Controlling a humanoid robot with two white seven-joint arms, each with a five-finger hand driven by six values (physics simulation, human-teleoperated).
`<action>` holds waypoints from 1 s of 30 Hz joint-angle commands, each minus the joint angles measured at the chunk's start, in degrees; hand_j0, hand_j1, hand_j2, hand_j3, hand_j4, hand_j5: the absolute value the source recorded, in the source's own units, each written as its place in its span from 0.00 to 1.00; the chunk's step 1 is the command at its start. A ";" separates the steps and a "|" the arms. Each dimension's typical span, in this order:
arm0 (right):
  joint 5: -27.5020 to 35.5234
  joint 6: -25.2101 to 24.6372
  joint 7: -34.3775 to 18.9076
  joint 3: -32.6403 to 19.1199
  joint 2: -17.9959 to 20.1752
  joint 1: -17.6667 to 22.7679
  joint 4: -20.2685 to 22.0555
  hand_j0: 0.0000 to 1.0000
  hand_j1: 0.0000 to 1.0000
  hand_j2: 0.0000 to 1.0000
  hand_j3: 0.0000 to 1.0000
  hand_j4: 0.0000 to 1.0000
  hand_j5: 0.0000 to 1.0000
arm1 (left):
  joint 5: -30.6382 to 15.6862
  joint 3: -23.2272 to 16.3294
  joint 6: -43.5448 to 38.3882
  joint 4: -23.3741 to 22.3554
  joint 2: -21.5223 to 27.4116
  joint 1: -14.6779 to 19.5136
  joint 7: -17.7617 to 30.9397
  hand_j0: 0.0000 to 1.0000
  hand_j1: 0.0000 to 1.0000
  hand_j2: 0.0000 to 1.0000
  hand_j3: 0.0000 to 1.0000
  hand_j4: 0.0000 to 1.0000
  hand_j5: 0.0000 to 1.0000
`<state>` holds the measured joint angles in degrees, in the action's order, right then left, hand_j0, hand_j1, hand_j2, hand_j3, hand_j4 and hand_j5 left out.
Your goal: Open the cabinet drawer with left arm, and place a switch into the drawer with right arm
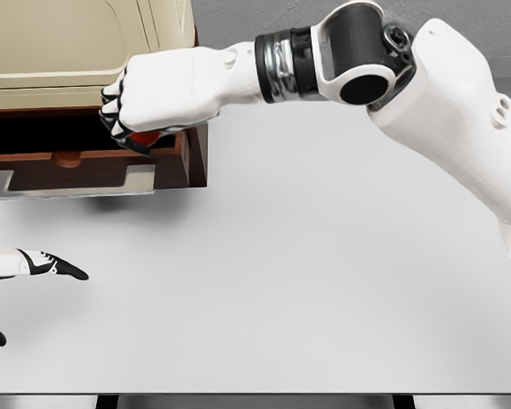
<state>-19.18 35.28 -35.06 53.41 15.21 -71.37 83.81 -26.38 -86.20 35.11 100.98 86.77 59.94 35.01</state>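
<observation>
While the drawer (85,162) is sitting pulled out from the cabinet (77,51) at upper left, head view is showing the R arm (426,94) reaching in from the right edge, across the white table (324,281), w/ forearm running roughly level toward the cabinet. R hand (153,102) is hovering over the drawer's right front corner, fingers (119,123) curling down & inward, clenched around a small red object, the switch (146,138); only a sliver of red is peeking out under the knuckles, so shape can't be made out. Switch is sitting above the open drawer cavity, just at the front lip; can't tell if it's touching the drawer wall. Drawer is showing dark brown sides, dark brown front panel (68,181) w/ pale grey handle facing cam, casting shadow on tabletop. Cabinet body is cream-coloured w/ raised panel trim.

L hand (34,281) is showing at lower-left edge, well apart from the drawer, low over the table; two dark-tipped fingers are sticking out straight, relaxed, gripping nothing. Rest of L arm is cut off by frame edge.
</observation>
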 commanded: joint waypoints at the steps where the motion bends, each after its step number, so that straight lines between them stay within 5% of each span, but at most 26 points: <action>1: 0.28 -0.28 0.06 0.38 -3.08 -0.18 -3.38 0.27 0.27 0.27 0.27 0.27 0.27 | -0.42 0.07 -0.11 0.01 -0.02 0.00 -0.01 1.00 1.00 1.00 1.00 1.00 1.00; 10: 0.19 -0.28 0.06 1.35 -11.78 -3.78 -19.82 0.26 0.26 0.26 0.26 0.26 0.26 | -0.34 0.07 -0.11 0.01 -0.02 -0.09 -0.01 1.00 1.00 1.00 1.00 1.00 1.00; 20: 0.02 -0.28 0.06 3.81 -15.21 -4.22 -27.56 0.27 0.27 0.27 0.27 0.27 0.27 | -0.42 0.07 -0.11 0.01 0.06 -0.09 -0.01 1.00 1.00 1.00 1.00 1.00 1.00; 26: -0.07 -0.28 0.06 4.60 -15.21 -4.75 -27.56 0.36 0.36 0.36 0.36 0.36 0.36 | -0.42 0.07 -0.11 0.01 0.06 -0.09 -0.01 1.00 1.00 1.00 1.00 1.00 1.00; 27: -0.51 -0.28 0.06 4.77 -15.21 -4.75 -27.56 0.47 0.47 0.47 0.47 0.47 0.47 | -0.42 0.07 -0.11 0.01 0.06 -0.09 -0.01 1.00 1.00 1.00 1.00 1.00 1.00; 28: -1.74 -0.28 0.06 5.65 -15.21 -4.75 -27.56 0.82 0.82 0.82 0.82 0.82 0.82 | -0.42 0.07 -0.11 0.01 0.06 -0.09 -0.01 1.00 1.00 1.00 1.00 1.00 1.00; 29: -4.02 -0.28 0.06 5.83 -15.21 -4.75 -27.47 1.00 1.00 1.00 1.00 1.00 1.00 | -0.42 0.07 -0.11 0.01 0.06 -0.09 -0.01 1.00 1.00 1.00 1.00 1.00 1.00; 30: -4.55 -0.28 0.06 5.92 -15.21 -4.75 -27.47 1.00 1.00 1.00 1.00 1.00 1.00 | -0.42 0.07 -0.11 0.01 0.06 -0.09 -0.01 1.00 1.00 1.00 1.00 1.00 1.00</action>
<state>-22.15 35.19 -35.03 58.86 0.01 -76.11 56.38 -26.38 -86.20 35.11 100.98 86.85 59.86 35.01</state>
